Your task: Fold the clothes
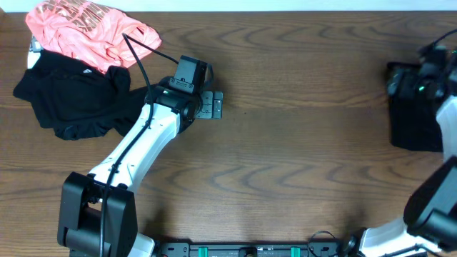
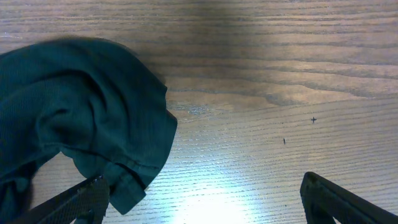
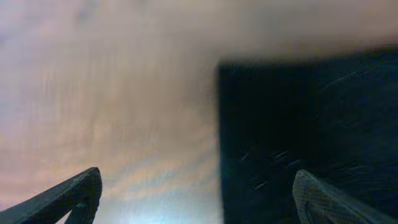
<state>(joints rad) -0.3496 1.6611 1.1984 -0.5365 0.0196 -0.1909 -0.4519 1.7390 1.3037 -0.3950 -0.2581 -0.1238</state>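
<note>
The left hand [image 1: 210, 106], spread wide and empty, sits beside the crumpled black garment [image 1: 71, 100] near the surface's [image 1: 300, 157] far-left corner; it should probably pinch one hem edge, not a bunch. The right hand [image 3: 196, 180], open and empty, hovers over a folded black piece [image 1: 410, 121] at the right edge. There are three garments: two black, one pink top [image 1: 89, 32].

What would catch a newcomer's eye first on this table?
The bright pink garment at the top left of the overhead view stands out, overlapping a crumpled black garment just below it. The white left arm reaches past that pile, its left fingers open over bare wood. At the right edge lies a neat dark rectangle of cloth, with the right fingers open above it.
</note>
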